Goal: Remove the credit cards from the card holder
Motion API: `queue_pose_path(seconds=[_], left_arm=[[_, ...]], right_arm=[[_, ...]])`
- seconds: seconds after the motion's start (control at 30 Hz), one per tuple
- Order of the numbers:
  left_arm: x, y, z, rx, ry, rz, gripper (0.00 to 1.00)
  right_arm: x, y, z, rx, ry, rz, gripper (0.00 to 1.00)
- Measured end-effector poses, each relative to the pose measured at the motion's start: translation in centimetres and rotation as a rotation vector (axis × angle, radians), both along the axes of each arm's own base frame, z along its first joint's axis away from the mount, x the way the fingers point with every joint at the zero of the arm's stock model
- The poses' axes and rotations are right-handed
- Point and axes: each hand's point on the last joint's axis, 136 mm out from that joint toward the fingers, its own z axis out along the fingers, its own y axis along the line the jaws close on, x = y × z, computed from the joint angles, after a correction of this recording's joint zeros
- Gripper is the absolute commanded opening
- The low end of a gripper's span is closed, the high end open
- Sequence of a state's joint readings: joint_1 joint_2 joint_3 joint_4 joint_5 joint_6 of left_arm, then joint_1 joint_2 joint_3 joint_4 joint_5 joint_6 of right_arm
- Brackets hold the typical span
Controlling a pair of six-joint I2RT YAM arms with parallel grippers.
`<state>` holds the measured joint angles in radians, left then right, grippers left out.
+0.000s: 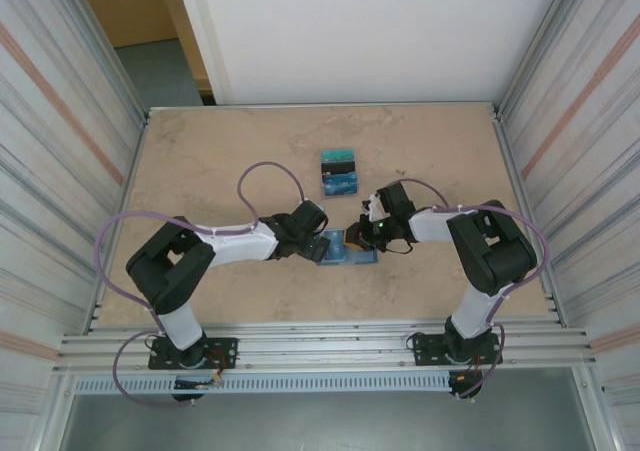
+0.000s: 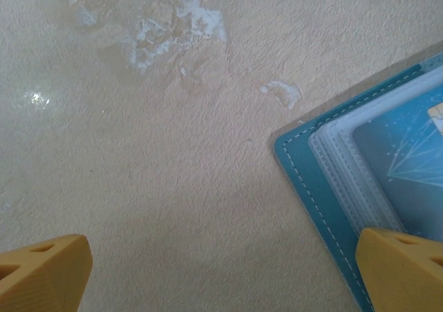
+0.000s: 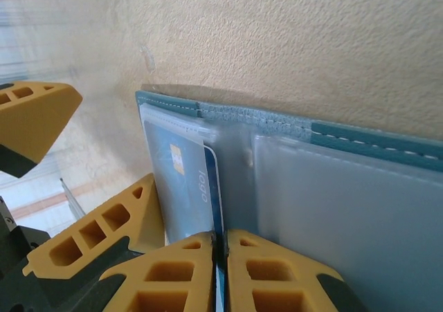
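Right gripper clamped nearly flat on the near edge of a blue card, fingertips almost meeting with just the thin plastic between them. Card marked "logo", sitting in one panel of the card holder, right up against the fold. On the same card, a gold chip; next to it, a frosted sleeve.

Holder lying open and flat on the table, teal stitched border around the clear pockets. Seen from above, parked toward the front middle of the table, squeezed in between the two grippers.

Left gripper spread as wide as it goes, nothing in it. One yellow finger over the holder's stitched corner, the other out over bare tabletop. Can't tell if that first finger actually presses down or just hovers.

Farther back, well apart from the holder, three cards bunched close together in a clear stand: teal, then black, then blue.

Marbled beige tabletop, whitish scuffed patch out ahead of the left gripper. Purple cables looping off both arms, ribbed metal walls on either side.
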<state>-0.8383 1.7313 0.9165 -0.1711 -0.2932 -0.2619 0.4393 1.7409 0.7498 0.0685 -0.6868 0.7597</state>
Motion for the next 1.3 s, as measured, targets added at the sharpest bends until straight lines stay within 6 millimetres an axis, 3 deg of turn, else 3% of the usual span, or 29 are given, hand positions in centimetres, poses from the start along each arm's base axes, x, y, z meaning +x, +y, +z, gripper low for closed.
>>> queue_pose_path(seconds=[0.53,1.3], left_arm=[[0.0,-0.1,0.0,0.004,0.004,0.0,0.99],[0.1,-0.2,0.0,0.013,0.012,0.0,0.99]], right_arm=[[0.0,-0.1,0.7,0.087,0.015,-0.028,0.17],[0.3,-1.0,0.6,0.123,0.03,-0.062,0.11]])
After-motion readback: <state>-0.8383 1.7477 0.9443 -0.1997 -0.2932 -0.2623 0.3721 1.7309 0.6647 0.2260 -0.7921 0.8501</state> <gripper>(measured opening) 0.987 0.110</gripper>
